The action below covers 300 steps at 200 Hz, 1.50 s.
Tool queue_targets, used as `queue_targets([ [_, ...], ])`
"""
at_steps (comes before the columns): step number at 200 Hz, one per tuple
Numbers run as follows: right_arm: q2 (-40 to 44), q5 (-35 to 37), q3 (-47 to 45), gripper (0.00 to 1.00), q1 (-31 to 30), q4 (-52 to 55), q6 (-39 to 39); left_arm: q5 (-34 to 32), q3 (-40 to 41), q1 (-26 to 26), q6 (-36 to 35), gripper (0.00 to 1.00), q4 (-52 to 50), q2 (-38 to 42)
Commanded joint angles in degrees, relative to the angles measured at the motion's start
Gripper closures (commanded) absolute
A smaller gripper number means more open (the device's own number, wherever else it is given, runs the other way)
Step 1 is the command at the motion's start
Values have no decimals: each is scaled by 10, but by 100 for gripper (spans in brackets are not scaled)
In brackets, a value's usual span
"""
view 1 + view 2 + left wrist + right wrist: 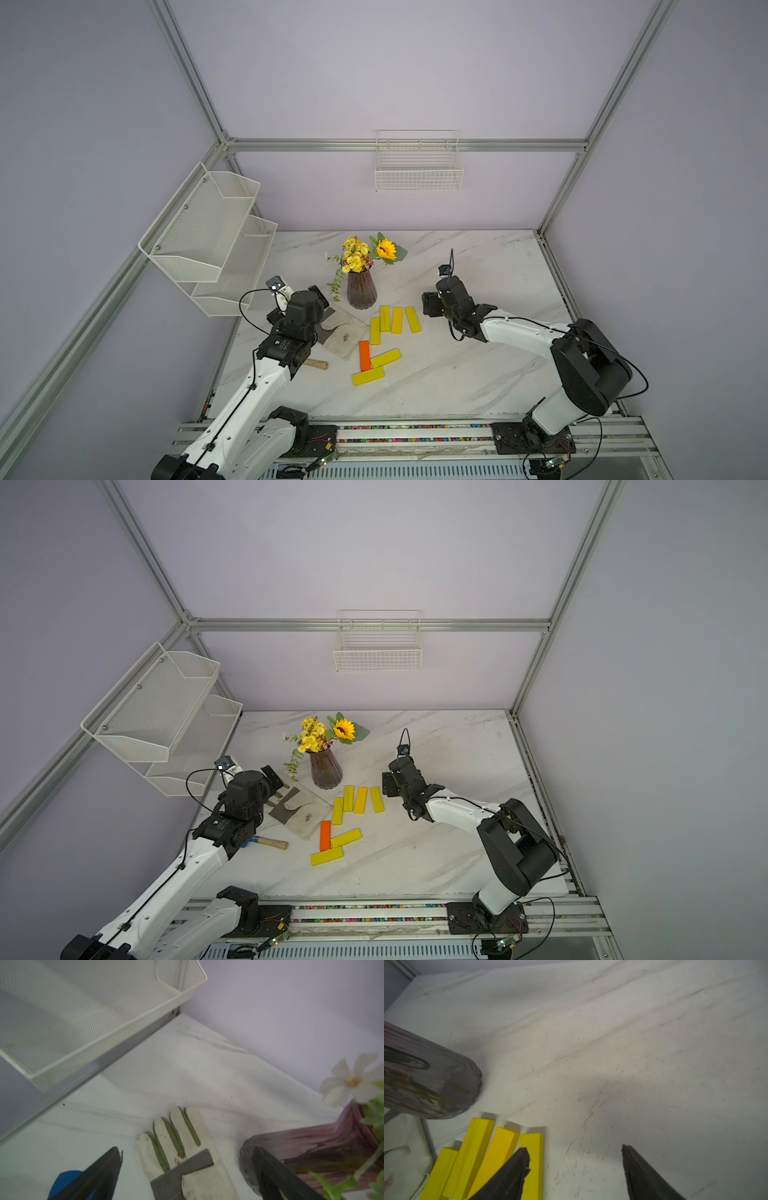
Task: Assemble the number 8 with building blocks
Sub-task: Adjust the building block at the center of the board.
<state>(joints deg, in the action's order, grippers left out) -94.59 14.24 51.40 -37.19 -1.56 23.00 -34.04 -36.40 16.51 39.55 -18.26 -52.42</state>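
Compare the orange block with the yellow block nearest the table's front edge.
Colour: the orange block is orange, the front yellow block yellow. Pose: the orange block runs front to back, the front yellow block lies crosswise. Both lie flat on the table and look equal in size.

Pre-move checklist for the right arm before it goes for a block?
1. All seven building blocks visible: ok, six yellow plus the orange block.
2. Nothing in right hand: ok, jaws apart.
3. Block centred in right hand: not ok, gap is over bare table, beside the outermost yellow block.
4. Blocks clear of left hand: ok, open above the glove.
5. Room from the vase: ok.
6. Any segment placed: not ok, blocks lie loose.
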Motion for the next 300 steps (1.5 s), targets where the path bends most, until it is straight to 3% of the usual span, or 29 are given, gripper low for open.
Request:
queue_targets([
  [1,-30,-19,19,25,-16,20,30,55,16,16,62,0,-42,7],
  [54,-115,-63,65,25,-30,9,35,76,20,24,53,0,-47,27],
  [124,-131,-62,73,25,-51,22,32,82,-16,24,38,0,-73,-25],
  [160,-148,-40,80,33,-58,50,39,103,-29,25,39,0,-82,-55],
  [216,-151,-12,77,40,-57,68,49,95,-4,27,37,0,-70,8],
  [300,-176,-4,107,62,-63,119,61,87,0,26,40,0,-70,25],
])
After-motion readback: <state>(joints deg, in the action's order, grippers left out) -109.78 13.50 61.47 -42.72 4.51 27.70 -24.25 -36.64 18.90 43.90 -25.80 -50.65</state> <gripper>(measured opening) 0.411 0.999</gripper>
